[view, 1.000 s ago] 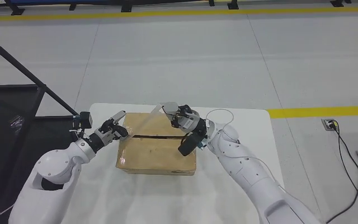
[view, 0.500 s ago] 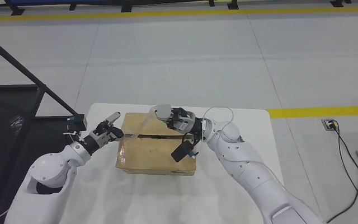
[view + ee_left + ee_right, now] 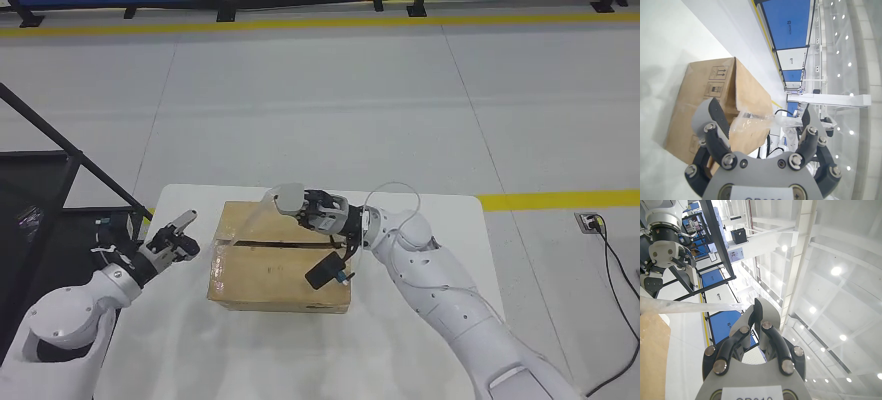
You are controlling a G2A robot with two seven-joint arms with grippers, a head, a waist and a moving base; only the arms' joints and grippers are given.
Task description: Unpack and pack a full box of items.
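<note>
Top view, tape strip (image 3: pixel 687 307) pinched in R end effector (image 3: pixel 288 197), above box (image 3: pixel 280 268)

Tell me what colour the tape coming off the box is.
Clear, see-through tape; shows best in the left wrist view.

Quick count. 1 cardboard box (image 3: pixel 280 270), just ahead of my left fingers (image 3: pixel 717 111), its far edge below my right fingertips (image 3: pixel 770 313). 1 strip of clear tape (image 3: pixel 687 307): one end pinched btwn my right fingertips, other end on the box top. 1 white table (image 3: pixel 440 230) under the box. 2 grippers, 2 fingers each: left gripper (image 3: pixel 182 228) spread wide beside the box, right gripper (image 3: pixel 292 197) closed on the tape. Well beyond my fingers, on the floor: 1 socket (image 3: pixel 587 220) w/ 1 black cable (image 3: pixel 612 272), 2 yellow lines (image 3: pixel 300 22), 1 black metal frame (image 3: pixel 60 140).
</note>
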